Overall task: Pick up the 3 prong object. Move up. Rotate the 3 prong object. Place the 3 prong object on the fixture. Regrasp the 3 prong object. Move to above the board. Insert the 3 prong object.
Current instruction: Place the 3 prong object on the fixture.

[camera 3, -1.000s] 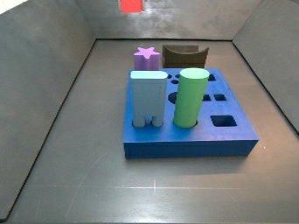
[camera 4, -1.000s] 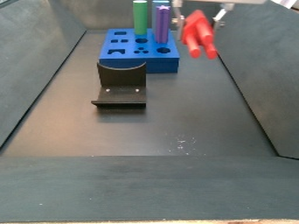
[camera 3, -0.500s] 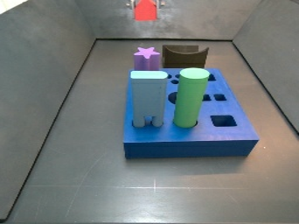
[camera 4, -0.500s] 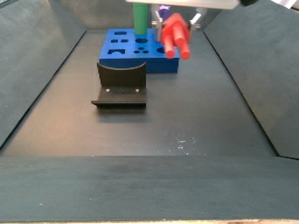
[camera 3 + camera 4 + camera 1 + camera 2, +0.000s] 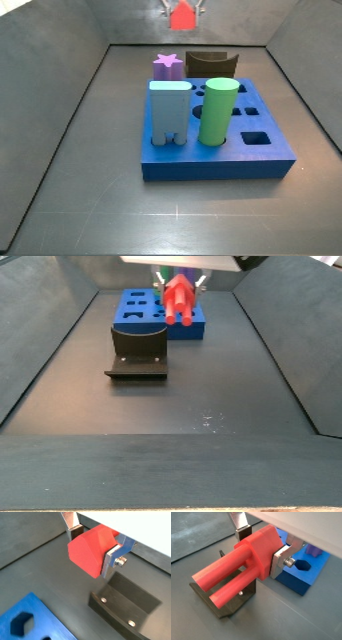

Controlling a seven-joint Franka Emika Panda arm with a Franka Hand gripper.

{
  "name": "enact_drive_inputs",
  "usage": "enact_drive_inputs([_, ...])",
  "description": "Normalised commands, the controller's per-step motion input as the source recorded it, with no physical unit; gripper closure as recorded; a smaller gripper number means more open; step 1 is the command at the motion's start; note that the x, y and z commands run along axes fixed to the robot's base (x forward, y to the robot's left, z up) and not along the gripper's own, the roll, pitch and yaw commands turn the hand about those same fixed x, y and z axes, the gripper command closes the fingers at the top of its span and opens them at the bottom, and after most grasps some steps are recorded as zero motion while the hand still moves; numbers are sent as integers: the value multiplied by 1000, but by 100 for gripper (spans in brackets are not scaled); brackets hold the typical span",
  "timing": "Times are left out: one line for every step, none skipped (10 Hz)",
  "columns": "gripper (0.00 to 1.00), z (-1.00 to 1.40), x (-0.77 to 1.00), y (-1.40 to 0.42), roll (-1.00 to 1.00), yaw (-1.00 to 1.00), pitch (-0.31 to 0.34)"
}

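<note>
My gripper (image 5: 261, 549) is shut on the 3 prong object (image 5: 241, 564), a bright red block clamped at its thick end between the silver fingers (image 5: 115, 556). Its round prongs (image 5: 221, 587) stick out over the dark fixture (image 5: 230, 603) in a wrist view. In both side views the 3 prong object (image 5: 178, 302) hangs high in the air under the gripper (image 5: 182, 10), near the fixture (image 5: 211, 64) at the far end of the blue board (image 5: 221, 155). The fixture (image 5: 138, 356) carries nothing.
On the board stand a green cylinder (image 5: 219, 112), a light blue block (image 5: 168, 112) and a purple star-topped peg (image 5: 167, 66). Several shaped holes (image 5: 253, 126) show in its top. Grey walls (image 5: 54, 120) enclose the dark floor (image 5: 201, 406).
The gripper has carried the red 3 prong object sideways from the wall side toward the middle, over the fixture end of the board. The object has also turned in the air.
</note>
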Motion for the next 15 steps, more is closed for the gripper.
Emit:
enact_drive_inputs([100, 515, 1000, 180, -1000, 28, 43])
enact_drive_inputs([100, 458, 1000, 186, -1000, 5, 66])
enact_drive_inputs([100, 307, 923, 149, -1000, -2, 74])
enact_drive_inputs([100, 137, 771, 92, -1000, -12, 85])
enact_drive_inputs([100, 63, 667, 68, -1000, -22, 98])
enact_drive_inputs([100, 33, 572, 58, -1000, -33, 109])
enact_drive_inputs([100, 22, 435, 51, -1000, -54, 128])
enact_drive_inputs([100, 6, 333, 48, -1000, -73, 139])
enact_drive_inputs([100, 2, 269, 47, -1000, -89, 144])
enact_drive_inputs([100, -2, 140, 44, -826, -109, 135])
enact_drive_inputs([100, 1, 63, 47, -650, -117, 105])
enact_drive_inputs([100, -2, 34, 40, -409, -123, 55])
enact_drive_inputs([100, -5, 42, 24, -258, -114, 38])
enact_drive_inputs([100, -1000, 121, 130, -1000, 10, 168])
enact_drive_inputs([100, -1000, 124, 134, -1000, 10, 165])
